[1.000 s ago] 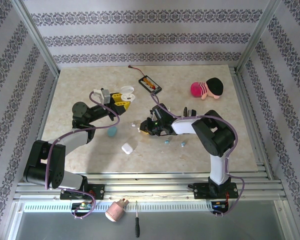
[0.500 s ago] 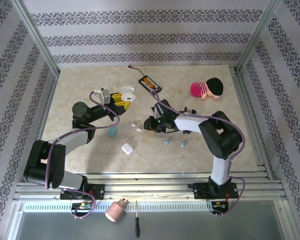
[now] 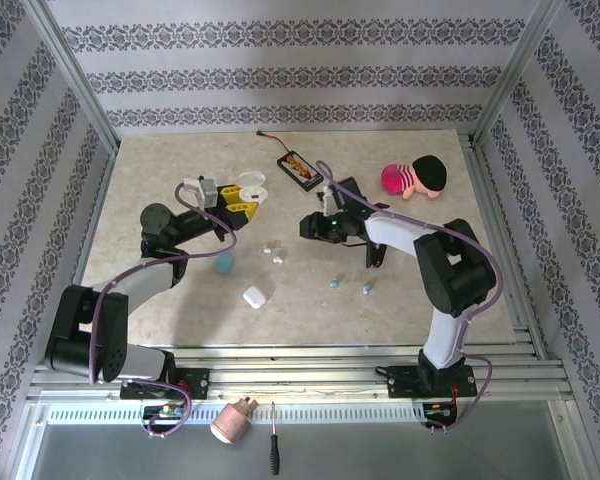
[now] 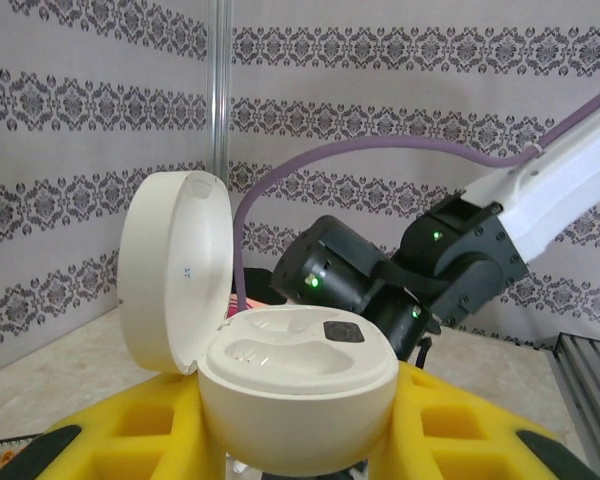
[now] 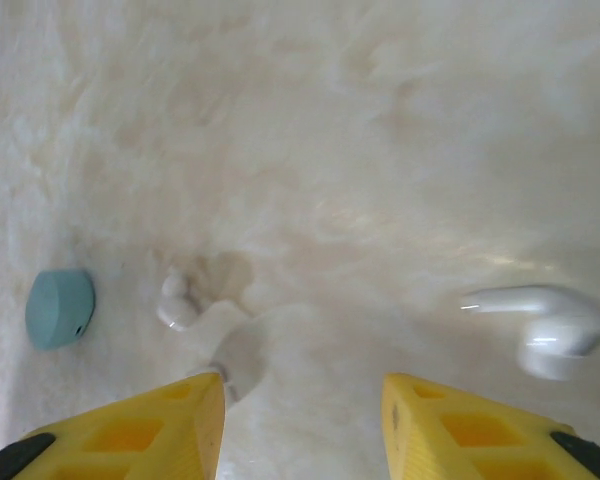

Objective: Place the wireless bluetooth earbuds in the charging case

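Note:
My left gripper (image 3: 242,201) is shut on an open white charging case (image 3: 252,187), held above the table. In the left wrist view the case (image 4: 300,385) sits between yellow fingers (image 4: 130,440), lid swung up to the left, both sockets empty. Two white earbuds (image 3: 273,250) lie on the table between the arms. My right gripper (image 3: 312,226) hovers just right of them, open and empty. In the right wrist view one white earbud (image 5: 185,305) lies by the left fingertip and another (image 5: 545,325) at the right; the gripper (image 5: 302,405) holds nothing. Two light-blue earbuds (image 3: 333,284) (image 3: 367,288) lie nearer the front.
A light-blue case (image 3: 224,263) (image 5: 60,308) and a closed white case (image 3: 255,296) lie on the table front left. At the back are a black tray (image 3: 300,167) and a pink doll (image 3: 415,178). Metal rails border the table.
My right gripper has opened and pulled back to the right and away from the white earbuds, which stay on the table. The left gripper with the case has stayed almost still.

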### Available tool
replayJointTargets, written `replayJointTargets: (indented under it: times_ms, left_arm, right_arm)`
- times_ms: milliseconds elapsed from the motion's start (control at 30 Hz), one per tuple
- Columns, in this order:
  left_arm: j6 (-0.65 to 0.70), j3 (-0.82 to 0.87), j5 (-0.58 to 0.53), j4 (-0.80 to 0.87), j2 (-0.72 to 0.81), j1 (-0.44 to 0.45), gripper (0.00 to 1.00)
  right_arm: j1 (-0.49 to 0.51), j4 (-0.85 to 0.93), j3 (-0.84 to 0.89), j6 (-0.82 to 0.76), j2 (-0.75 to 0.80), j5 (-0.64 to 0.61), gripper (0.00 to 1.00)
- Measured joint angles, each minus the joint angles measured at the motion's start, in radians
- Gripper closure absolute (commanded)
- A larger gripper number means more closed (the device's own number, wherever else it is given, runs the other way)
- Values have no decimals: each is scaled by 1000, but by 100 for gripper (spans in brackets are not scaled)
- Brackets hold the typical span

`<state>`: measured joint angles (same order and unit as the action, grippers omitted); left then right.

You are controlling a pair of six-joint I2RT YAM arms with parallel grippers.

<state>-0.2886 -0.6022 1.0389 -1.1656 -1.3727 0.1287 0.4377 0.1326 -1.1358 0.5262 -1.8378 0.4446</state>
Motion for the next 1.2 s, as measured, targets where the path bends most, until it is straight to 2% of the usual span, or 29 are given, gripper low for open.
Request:
replayJointTargets:
  times_ms: [200,433,667,900,1200]
  left_arm:
    - [36,2,0,14,21,0,71]
    - [50,5,0,30,21,0,71]
    - [53,5,1,37,21,0,71]
    - [53,5,1,36,22,0,71]
    - [53,5,4,37,26,0,71]
  right_arm:
    - [-81,68,-20,-46,29,-47,54]
    - [-70,129,-89,-82,2,-59,54]
    - [31,172,-163,-131,-69,-24,54]
    - [145,225,-306,-217,-186,97,52]
    - [175,281,-374,-292,-317,203,51]
